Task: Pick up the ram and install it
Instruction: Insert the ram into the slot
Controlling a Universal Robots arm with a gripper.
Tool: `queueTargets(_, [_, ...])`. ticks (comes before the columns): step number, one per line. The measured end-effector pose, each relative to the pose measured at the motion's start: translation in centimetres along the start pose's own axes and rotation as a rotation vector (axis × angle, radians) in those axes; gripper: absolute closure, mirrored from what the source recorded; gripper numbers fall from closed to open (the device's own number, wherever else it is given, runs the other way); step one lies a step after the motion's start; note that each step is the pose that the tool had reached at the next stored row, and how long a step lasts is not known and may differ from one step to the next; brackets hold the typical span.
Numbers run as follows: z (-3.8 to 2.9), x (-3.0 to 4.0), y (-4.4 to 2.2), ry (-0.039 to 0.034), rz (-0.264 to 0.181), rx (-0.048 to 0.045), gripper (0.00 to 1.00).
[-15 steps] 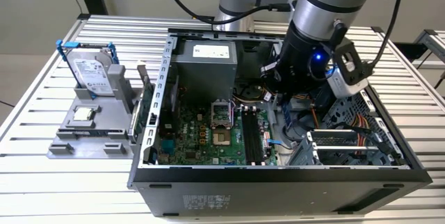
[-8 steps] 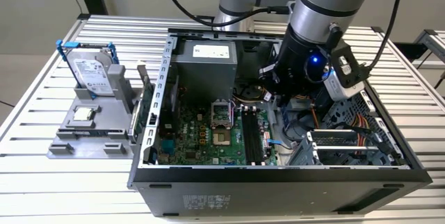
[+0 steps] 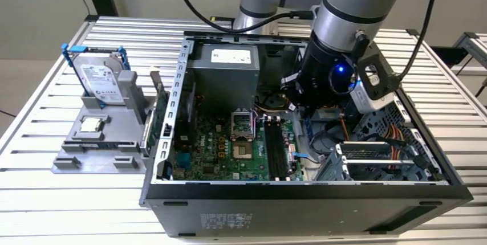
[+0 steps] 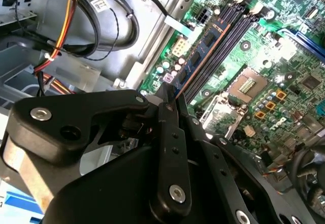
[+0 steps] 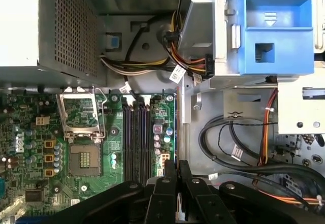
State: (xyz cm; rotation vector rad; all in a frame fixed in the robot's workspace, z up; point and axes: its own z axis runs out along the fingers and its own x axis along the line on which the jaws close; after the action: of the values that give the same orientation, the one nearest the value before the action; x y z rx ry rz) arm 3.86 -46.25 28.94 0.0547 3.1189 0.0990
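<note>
The open computer case (image 3: 304, 194) is seen lying on a slatted metal table (image 3: 45, 199), in the middle and on the exterior view's right. The robot arm (image 3: 350, 17) is reached down into the case from the upper right of that picture. The gripper (image 3: 298, 103) is seen low inside the case, just to the right of the long black slots (image 3: 278, 148).

In the second wrist view, the ram (image 4: 200, 51) is held around its middle in the gripper (image 4: 171, 99). The jaws are pressed together on it, one finger (image 4: 172, 148) on each flat side. The ram is a thin blue-green stick with small dark chips and a gold edge. It sticks out on both sides of the gripper and is lined up the same way as the slots (image 4: 231, 36), close beside them. It cannot be told whether it is touching the green motherboard (image 4: 284, 82).

In the first wrist view, the gripper (image 5: 176, 165) is seen with its jaws nearly shut, just beside the slots (image 5: 136, 137). All the slots are seen bare. A square chip socket (image 5: 81, 158) is seen on the other side of the slots.

On the exterior view's left, a silver hard drive (image 3: 99, 77) with blue rails is stood up in a grey holder (image 3: 91, 154), well apart from the gripper.
</note>
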Motion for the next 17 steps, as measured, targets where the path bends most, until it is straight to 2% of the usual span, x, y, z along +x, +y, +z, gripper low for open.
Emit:
queueTargets(6, [0.14, 0.08, -0.01, 0.0, 0.0, -0.0003, 1.0])
queueTargets(12, [0.74, 0.1, -0.08, 0.0, 0.0, 0.0007, 1.0])
queueTargets(17, [1.59, 0.11, -0.13, -0.0001, 0.0, 0.0044, 1.0])
